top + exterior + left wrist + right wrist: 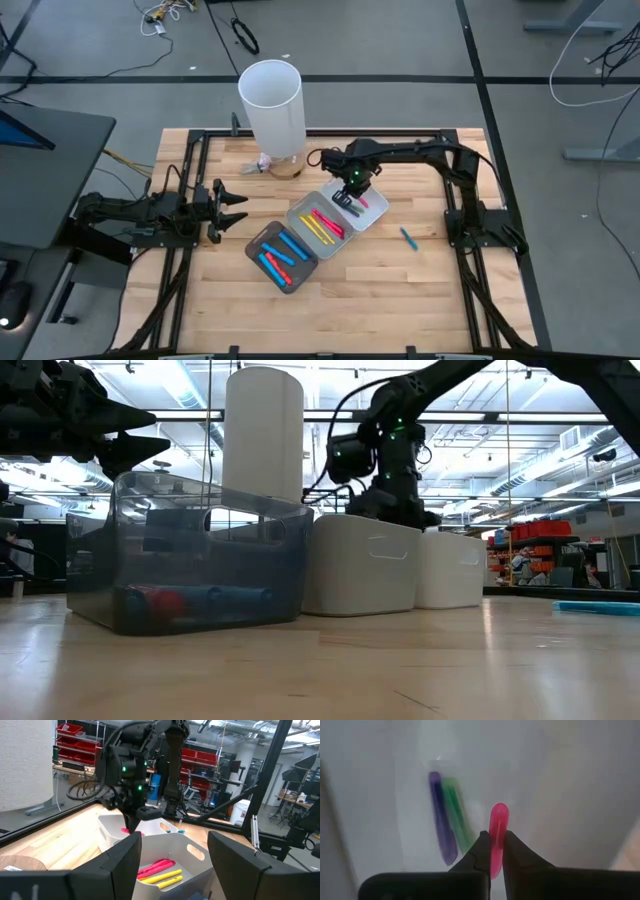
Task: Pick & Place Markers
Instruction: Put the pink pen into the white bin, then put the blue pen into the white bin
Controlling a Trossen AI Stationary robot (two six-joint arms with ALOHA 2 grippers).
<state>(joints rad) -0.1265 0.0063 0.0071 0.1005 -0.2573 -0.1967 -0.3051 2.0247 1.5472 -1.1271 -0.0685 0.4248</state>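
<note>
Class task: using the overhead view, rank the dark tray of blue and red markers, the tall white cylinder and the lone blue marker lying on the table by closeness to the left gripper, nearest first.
Measured from the left gripper:
1. Dark tray, just beside it toward the table's middle.
2. Tall white cylinder, at the far edge of the table.
3. Lone blue marker, on bare wood by the right arm's base.

A workshop or lab: red storage bins (75,732) on shelving, exposed ceiling ducts (190,390), cables (245,38) across the floor.
</note>
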